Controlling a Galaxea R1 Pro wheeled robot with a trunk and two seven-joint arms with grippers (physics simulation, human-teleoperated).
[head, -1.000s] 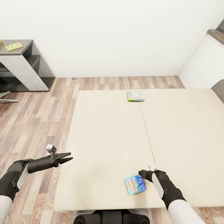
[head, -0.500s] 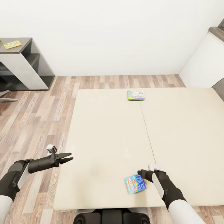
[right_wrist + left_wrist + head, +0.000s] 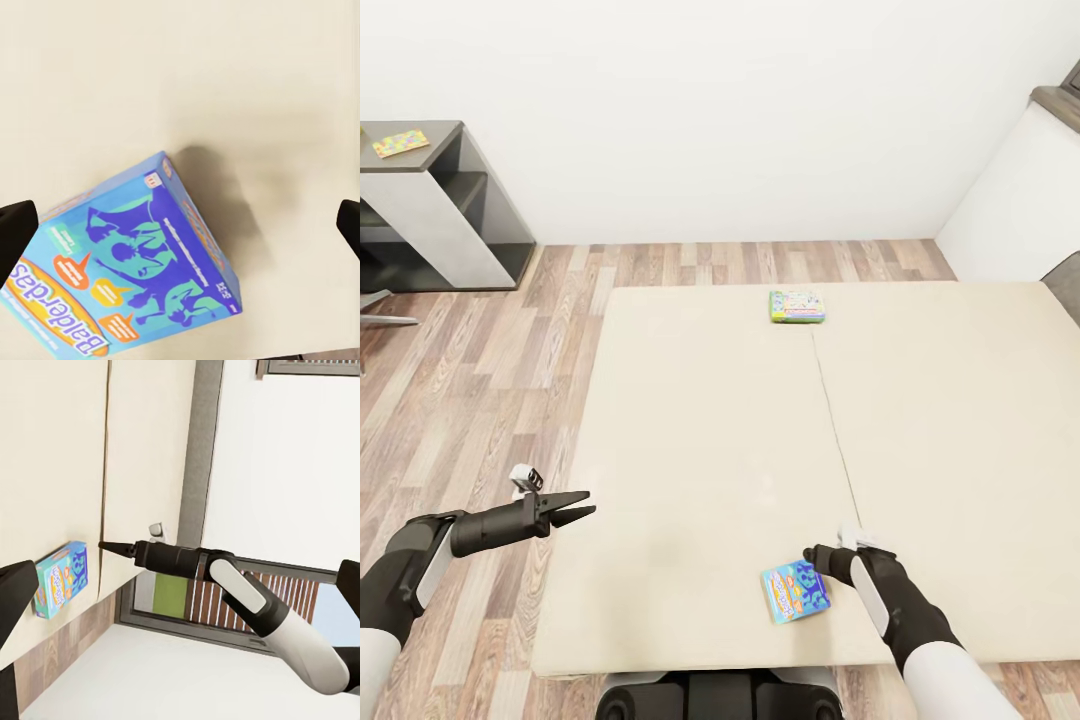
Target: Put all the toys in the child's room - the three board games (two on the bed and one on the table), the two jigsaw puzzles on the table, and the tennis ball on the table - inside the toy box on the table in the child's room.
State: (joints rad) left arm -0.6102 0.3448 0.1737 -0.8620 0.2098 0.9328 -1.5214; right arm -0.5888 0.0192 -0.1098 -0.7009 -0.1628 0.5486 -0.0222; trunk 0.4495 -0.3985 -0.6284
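Right gripper [image 3: 818,556] low over the bed [image 3: 690,420], close to its near edge, tips just beside the blue game [image 3: 796,592]. Fingers spread wide — dark tips at both margins of the right wrist view, the box [image 3: 127,262] between and below them, nothing gripped. Box flat on the cover, skewed to the bed's edge; looks like a lineup for a grasp across the narrow side, not yet closed. Skew may call for a wrist turn first.

Left gripper [image 3: 575,510] out past the bed's left edge, level, over the floor [image 3: 460,400], pointing toward the bed. Fingers a narrow fork, empty. Probably parked clear so as not to crowd the right arm.

Green game [image 3: 797,306] at the bed's far edge, near the centre seam, well apart from both arms — likely next.

Puzzle [image 3: 401,143] on the dark-topped cabinet [image 3: 440,200] by the far wall, left. Toy box location — cannot tell.

Thin box on soft cover: risk of the fingers pushing it rather than getting under.
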